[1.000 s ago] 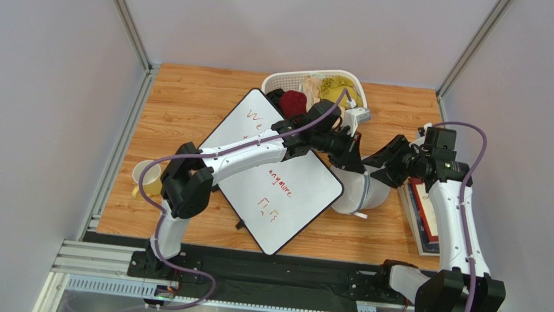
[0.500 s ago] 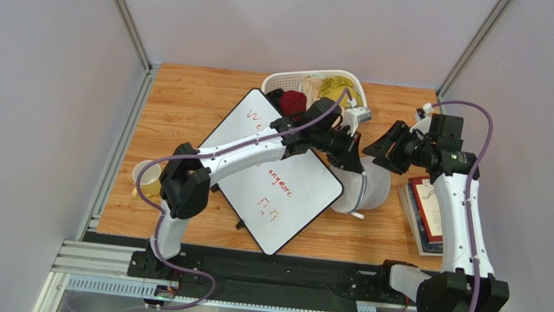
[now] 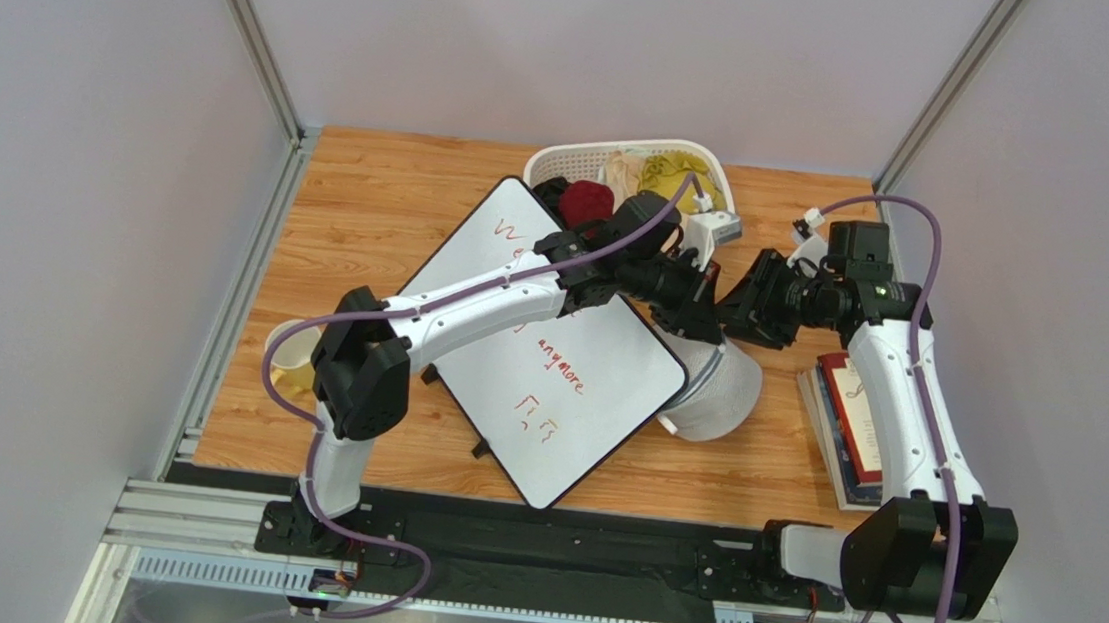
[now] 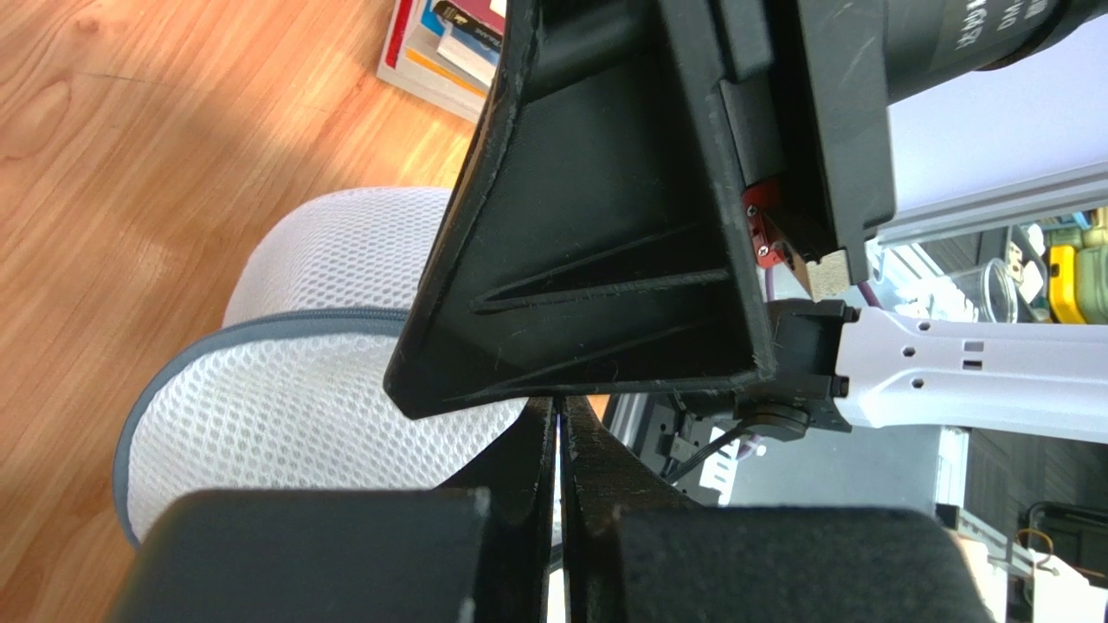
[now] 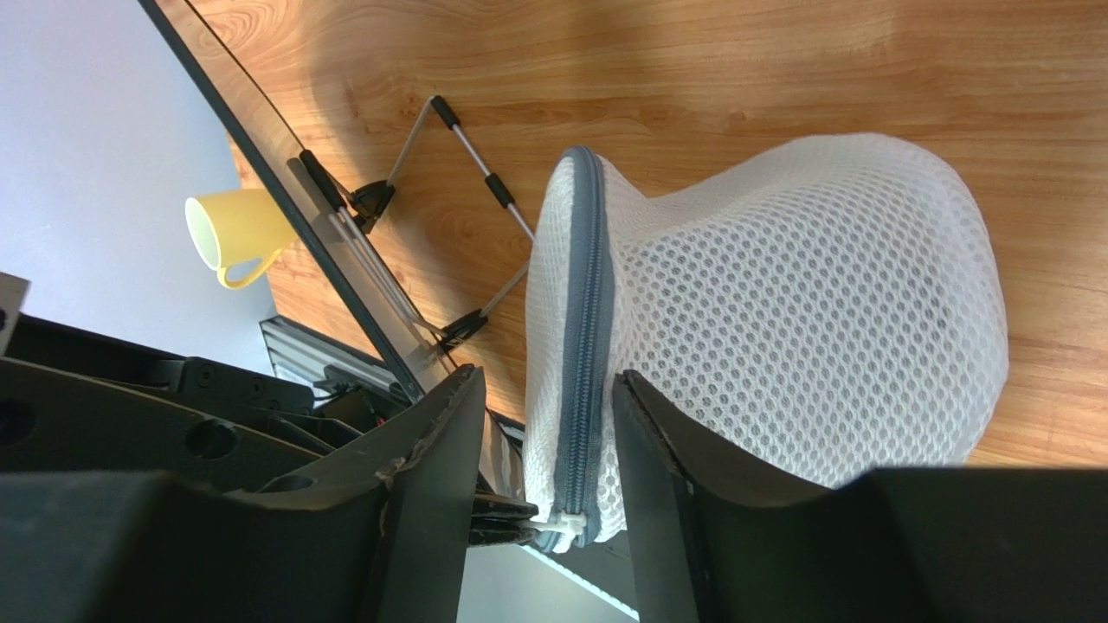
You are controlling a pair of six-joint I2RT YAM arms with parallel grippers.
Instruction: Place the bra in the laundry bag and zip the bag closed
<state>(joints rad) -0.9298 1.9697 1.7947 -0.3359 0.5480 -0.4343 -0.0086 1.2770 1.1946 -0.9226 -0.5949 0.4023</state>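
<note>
Spotting laundry bag (image 3: 719, 394) right of centre in top view, hanging from left gripper, just beside whiteboard (image 3: 542, 356) right edge. Straddling its grey zipper band (image 5: 588, 325) with right gripper (image 5: 546, 379): fingers spread, gap either side, gripping nothing. Reading left gripper (image 4: 559, 441) as squeezed closed on bag. Can't locate bra. Noting basket (image 3: 590, 149) just above, books (image 3: 850, 413) at right, yellow mug (image 5: 241, 231) upper left of right wrist view. Losing upper middle of left wrist view to right gripper's body.
</note>
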